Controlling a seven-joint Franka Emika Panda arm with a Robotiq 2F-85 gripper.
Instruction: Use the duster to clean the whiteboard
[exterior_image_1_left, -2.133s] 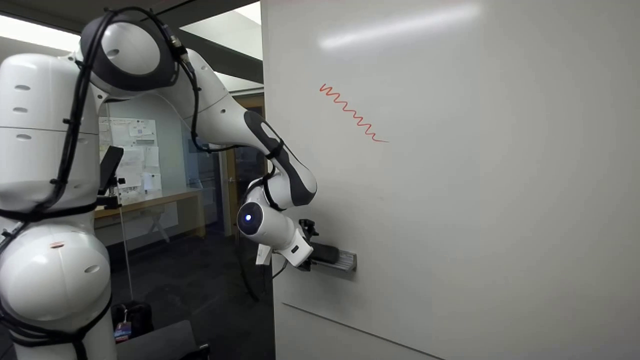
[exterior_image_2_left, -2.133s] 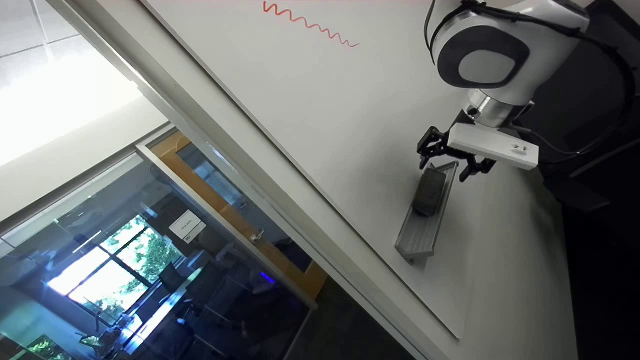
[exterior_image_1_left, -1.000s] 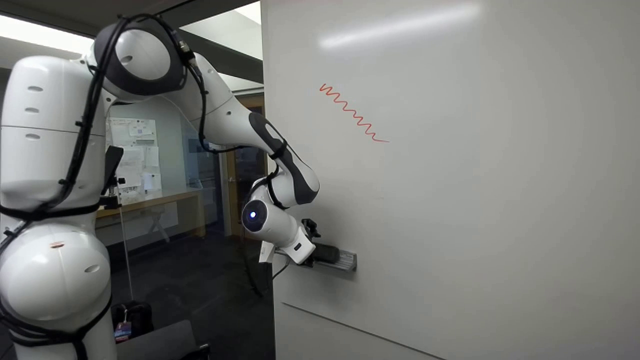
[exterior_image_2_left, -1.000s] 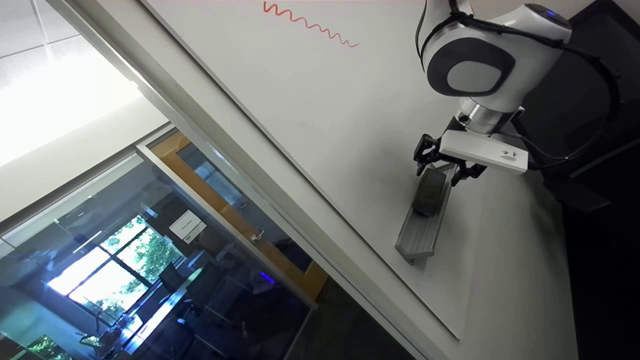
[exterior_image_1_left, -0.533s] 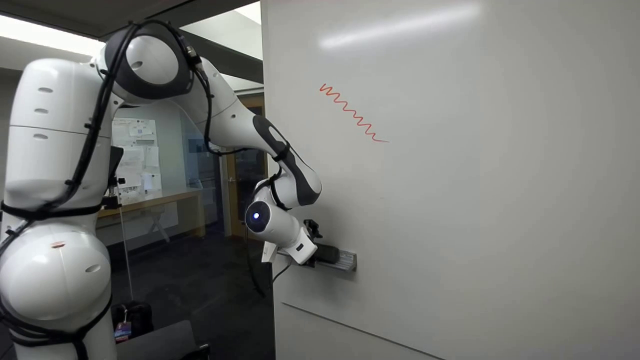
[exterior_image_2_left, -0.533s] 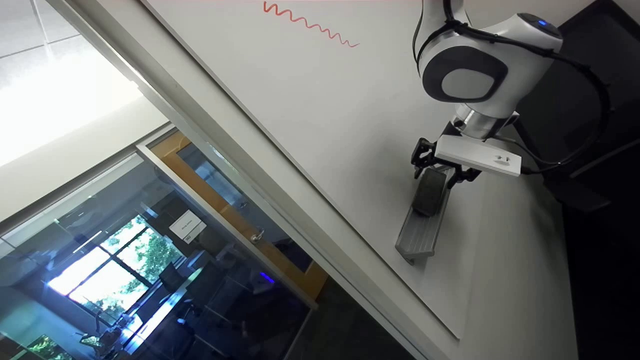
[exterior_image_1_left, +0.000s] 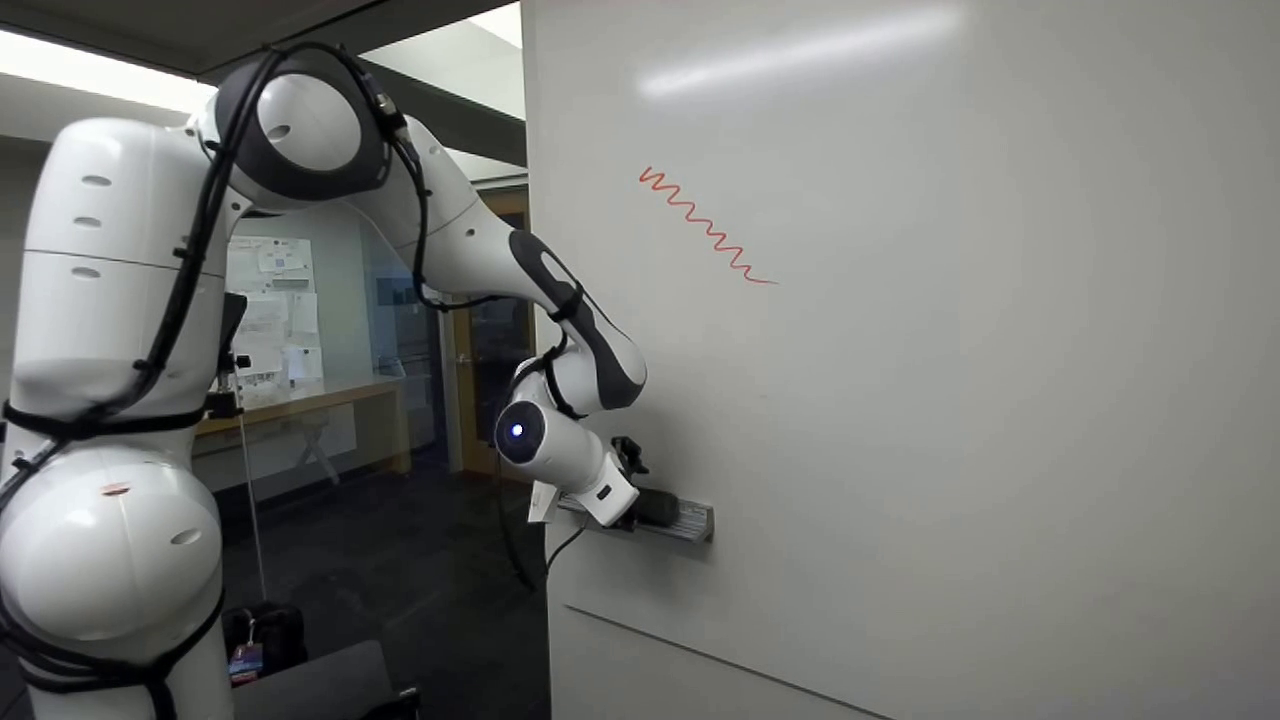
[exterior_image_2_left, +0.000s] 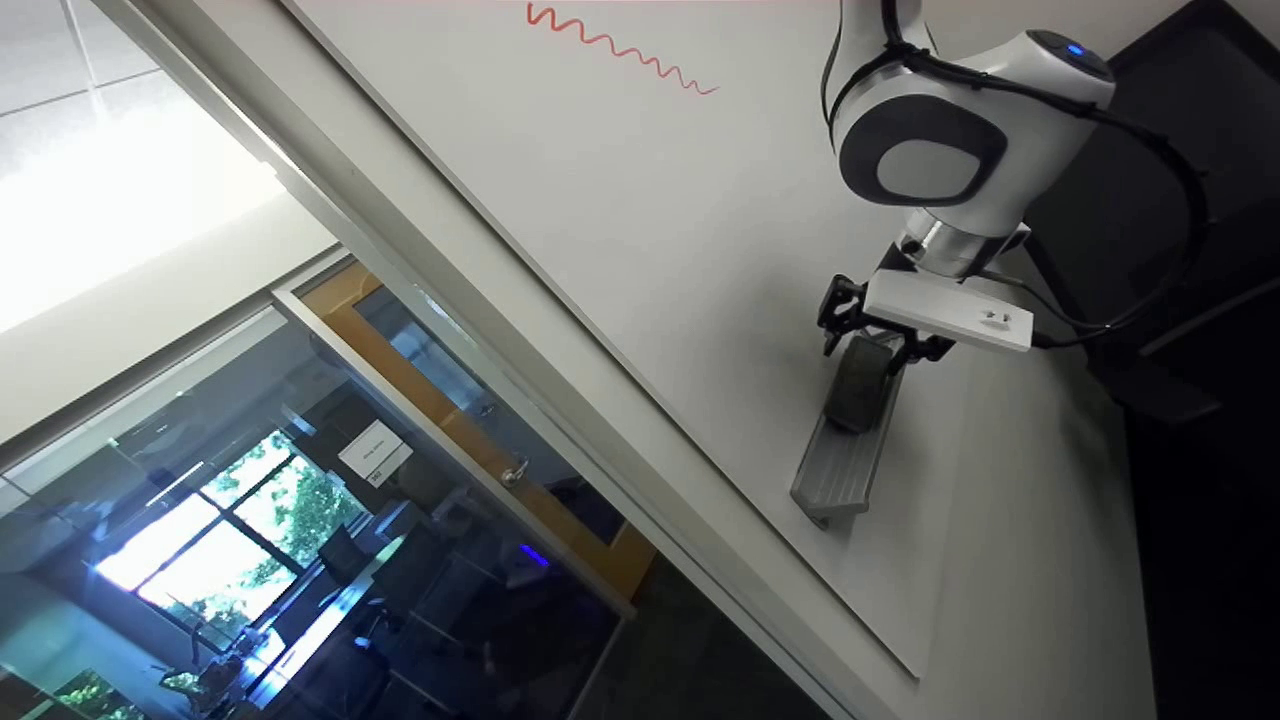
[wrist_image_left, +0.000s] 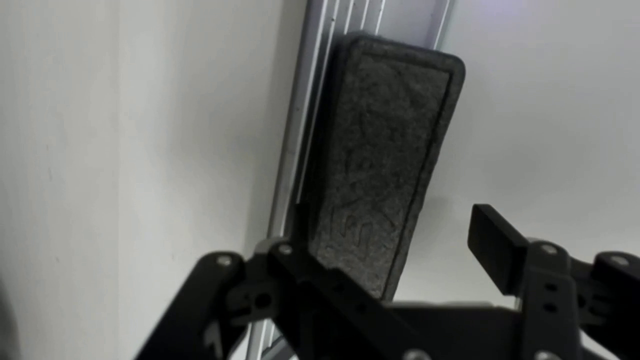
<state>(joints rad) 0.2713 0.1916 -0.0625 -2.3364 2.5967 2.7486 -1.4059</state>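
Observation:
The duster (wrist_image_left: 385, 150) is a dark grey felt block. It lies on the silver tray (exterior_image_2_left: 838, 470) fixed to the whiteboard (exterior_image_1_left: 950, 400); the duster shows in both exterior views (exterior_image_2_left: 858, 390) (exterior_image_1_left: 657, 507). A red wavy line (exterior_image_1_left: 710, 230) is on the upper board, also seen in an exterior view (exterior_image_2_left: 620, 48). My gripper (wrist_image_left: 395, 225) is open, its fingers on either side of the duster's near end. In the wrist view the left finger is close beside the duster, contact unclear; a gap shows on the right finger's side. My gripper also shows in both exterior views (exterior_image_2_left: 862, 358) (exterior_image_1_left: 632, 497).
The tray juts out from the board under the duster. The board's left edge (exterior_image_1_left: 535, 400) borders a glass-walled room with a wooden door (exterior_image_2_left: 480, 420). A dark chair (exterior_image_1_left: 320, 685) stands by the robot's base.
My gripper has moved along the tray towards the duster, so its open fingers now flank the duster's near end. The duster and the red line have not moved.

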